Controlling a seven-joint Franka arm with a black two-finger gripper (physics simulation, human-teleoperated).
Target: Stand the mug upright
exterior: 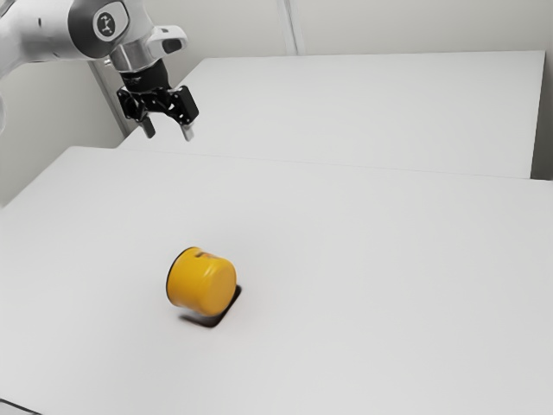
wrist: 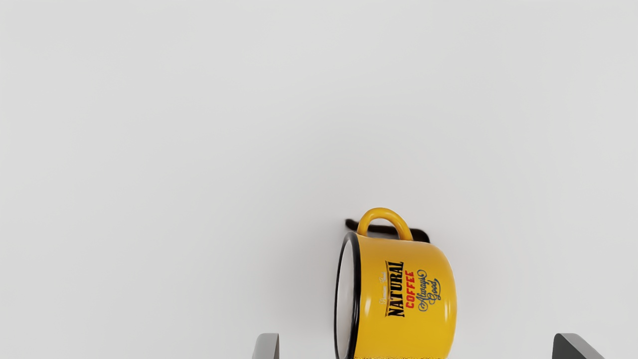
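Note:
High above the table's far left part in the exterior view, my gripper [exterior: 168,134] hangs with its fingers apart. The yellow mug [exterior: 200,282] lies on its side on the white table, nearer the camera, its base facing the exterior view's right. In the wrist view the mug [wrist: 406,299] shows its black rim, pale inside, printed lettering and a loop handle pointing away from my gripper [wrist: 416,346]. The fingertips stand wide on either side of it, touching nothing. Part of the mug's body is cut off at the picture's edge.
The white table [exterior: 371,285] spreads under the mug. Behind it stands another white surface [exterior: 371,112], with a pale wall [exterior: 415,26] beyond. A thin dark line crosses the near left corner in the exterior view.

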